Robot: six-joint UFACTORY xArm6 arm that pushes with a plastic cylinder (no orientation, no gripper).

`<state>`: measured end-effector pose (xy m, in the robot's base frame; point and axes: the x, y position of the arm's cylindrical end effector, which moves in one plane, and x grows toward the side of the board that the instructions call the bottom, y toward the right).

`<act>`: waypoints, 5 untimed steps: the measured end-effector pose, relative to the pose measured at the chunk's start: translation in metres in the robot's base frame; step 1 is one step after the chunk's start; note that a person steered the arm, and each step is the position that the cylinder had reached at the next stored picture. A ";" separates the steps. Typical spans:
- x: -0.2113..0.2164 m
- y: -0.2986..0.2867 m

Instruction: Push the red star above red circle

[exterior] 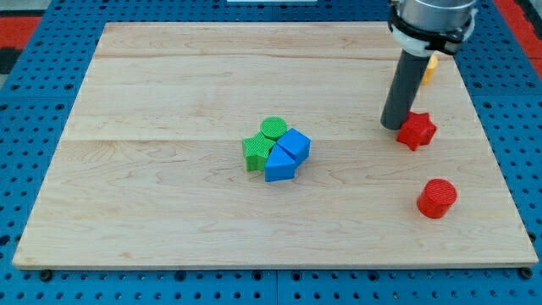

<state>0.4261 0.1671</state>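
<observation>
Wooden worktop (169, 212) fills most of view, sits on blue pegboard (34, 102). Our arm's dark rod (405, 89) comes down from view's top right. No jaws on our end effector, so nothing to spread or pinch; our tip (395, 125) touches red star (417, 130) on its left side. Red circle (437, 198) lies below star, apart. Centre cluster, all touching: blue cube (295, 145), blue triangle (279, 166), green star (255, 152), green circle (273, 128). Yellow block (430, 68) partly hidden behind rod, shape unclear.

My tip (395, 125) touching red star (417, 130), above red circle (436, 198).
</observation>
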 end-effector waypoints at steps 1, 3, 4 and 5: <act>-0.008 0.000; -0.018 0.005; -0.016 0.017; -0.021 0.027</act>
<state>0.4054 0.1940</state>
